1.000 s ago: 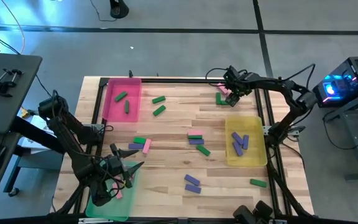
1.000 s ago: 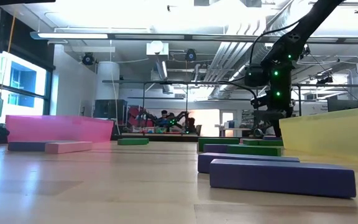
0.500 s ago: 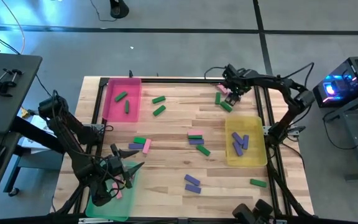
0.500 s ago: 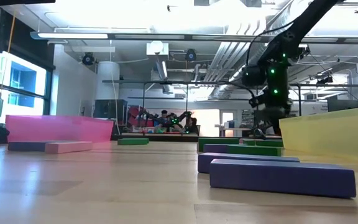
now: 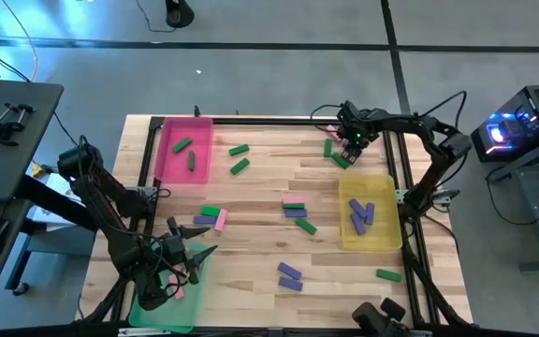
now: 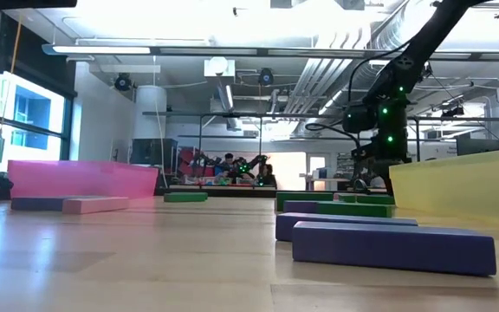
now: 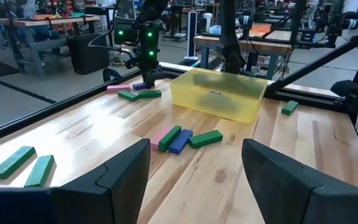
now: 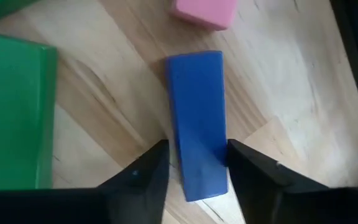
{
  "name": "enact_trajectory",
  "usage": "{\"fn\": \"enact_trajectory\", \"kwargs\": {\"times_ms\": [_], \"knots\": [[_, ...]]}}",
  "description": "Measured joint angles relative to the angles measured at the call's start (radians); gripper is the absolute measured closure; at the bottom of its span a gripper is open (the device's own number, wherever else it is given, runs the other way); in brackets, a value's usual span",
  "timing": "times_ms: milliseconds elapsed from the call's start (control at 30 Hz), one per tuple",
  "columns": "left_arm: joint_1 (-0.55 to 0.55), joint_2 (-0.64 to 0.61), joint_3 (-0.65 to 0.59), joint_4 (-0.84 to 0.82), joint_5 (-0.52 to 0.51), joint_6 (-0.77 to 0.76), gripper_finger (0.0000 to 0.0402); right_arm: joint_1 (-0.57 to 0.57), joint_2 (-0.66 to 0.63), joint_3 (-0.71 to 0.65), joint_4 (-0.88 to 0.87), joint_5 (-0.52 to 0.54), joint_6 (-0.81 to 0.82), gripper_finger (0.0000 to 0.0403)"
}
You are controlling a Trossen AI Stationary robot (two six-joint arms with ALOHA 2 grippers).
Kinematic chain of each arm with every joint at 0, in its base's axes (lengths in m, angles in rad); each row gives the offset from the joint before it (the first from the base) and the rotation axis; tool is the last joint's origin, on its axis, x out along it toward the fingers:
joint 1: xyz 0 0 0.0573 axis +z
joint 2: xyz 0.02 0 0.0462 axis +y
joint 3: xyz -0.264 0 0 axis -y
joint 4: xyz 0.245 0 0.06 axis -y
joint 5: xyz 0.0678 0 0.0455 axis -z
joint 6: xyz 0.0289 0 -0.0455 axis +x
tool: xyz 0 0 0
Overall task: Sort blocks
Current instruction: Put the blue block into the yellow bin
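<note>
Green, pink and purple blocks lie flat on the wooden table. My right gripper (image 5: pixel 352 142) is at the far right cluster, pointing down. It is open, and its fingers stand close on either side of one end of a purple block (image 8: pixel 196 124) that lies flat on the wood; whether they touch it I cannot tell. A pink block (image 8: pixel 205 12) and a green block (image 8: pixel 14 106) lie beside it. My left gripper (image 5: pixel 195 255) is open and hovers at the near left, over the green tray (image 5: pixel 162 314).
The pink tray (image 5: pixel 183 150) at the far left holds two green blocks. The yellow tray (image 5: pixel 371 213) on the right holds purple blocks. Loose blocks (image 5: pixel 211 217) lie at the centre (image 5: pixel 295 210), near the centre-front (image 5: pixel 289 275) and by the left arm. A black frame edges the table.
My right gripper barely moved and stayed over the far right cluster of blocks. The left arm has kept still, but a green block in that cluster has shifted and turned.
</note>
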Motion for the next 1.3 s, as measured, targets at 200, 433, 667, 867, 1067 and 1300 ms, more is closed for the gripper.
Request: {"fn": "enact_trajectory", "kwargs": {"times_ms": [200,433,667,867,1067,1300], "knots": [[0.000,0.000,0.000,0.000,0.000,0.000,0.0159,-0.004,-0.002,0.002,-0.011,-0.040,-0.001,0.0344],[0.000,0.000,0.000,0.000,0.000,0.000,0.0159,0.000,-0.028,-0.001,-0.094,-0.059,0.044,0.0348],[0.000,0.000,0.000,0.000,-0.003,0.003,0.0159,0.019,-0.217,-0.003,-0.170,-0.023,0.189,0.0348],[0.010,0.000,0.000,0.000,-0.014,0.012,0.0159,0.185,-0.471,-0.001,-0.235,0.007,0.362,0.0348],[0.029,0.000,0.000,0.000,-0.015,0.020,0.0159,0.526,-0.678,-0.001,-0.324,0.017,0.630,0.0348],[0.044,0.000,0.000,0.001,-0.015,0.041,0.0159,0.977,-0.716,-0.001,-0.449,0.052,1.081,0.0348]]}}
